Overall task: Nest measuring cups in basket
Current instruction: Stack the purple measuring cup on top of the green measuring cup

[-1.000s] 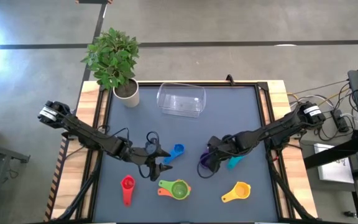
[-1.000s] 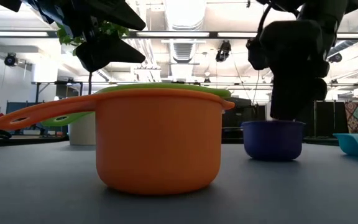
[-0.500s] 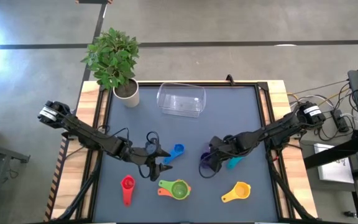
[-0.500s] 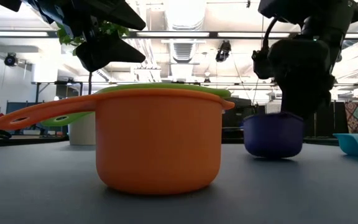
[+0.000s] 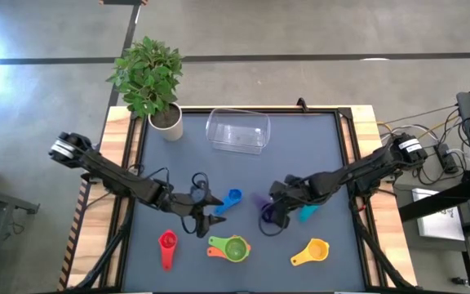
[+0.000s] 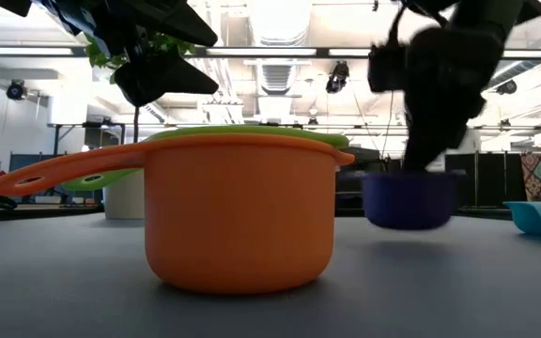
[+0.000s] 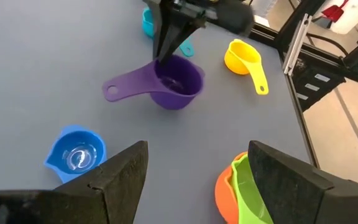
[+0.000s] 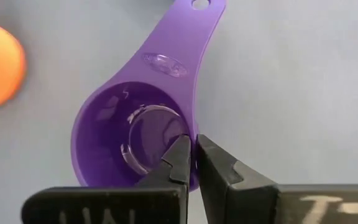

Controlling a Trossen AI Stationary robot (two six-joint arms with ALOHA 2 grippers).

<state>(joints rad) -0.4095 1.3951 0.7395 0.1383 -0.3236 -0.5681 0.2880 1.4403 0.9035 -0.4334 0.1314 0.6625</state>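
My right gripper (image 8: 193, 148) is shut on the purple measuring cup (image 8: 129, 124), which shows right of centre in the high view (image 5: 266, 216). My left gripper (image 7: 194, 186) hangs open over the table's middle (image 5: 210, 214), touching nothing. The blue cup (image 7: 75, 155) and the orange cup with the green one inside it (image 6: 242, 207) stand on the table on either side of it. The red cup (image 5: 167, 245), yellow cup (image 5: 312, 251) and teal cup (image 5: 307, 214) rest on the mat. The clear basket (image 5: 237, 131) stands at the far middle. My right gripper pinches the purple cup's wall at the rim (image 8: 195, 127), right beside the handle's root. One finger (image 8: 178, 155) is inside the bowl and one (image 8: 213, 158) outside. The fingers slant down from above. The cup stays about upright, its bottom (image 6: 409, 223) seemingly just off the table.
A potted plant (image 5: 149, 77) in a white pot stands at the far left corner. Wooden strips and dark rails (image 5: 357, 155) edge the mat. Bare mat lies between the basket and the cups.
My right gripper has shut on the purple cup's wall and rolled its wrist. The cup has shifted slightly toward the table's left, and its bottom has come up a little in the low view.
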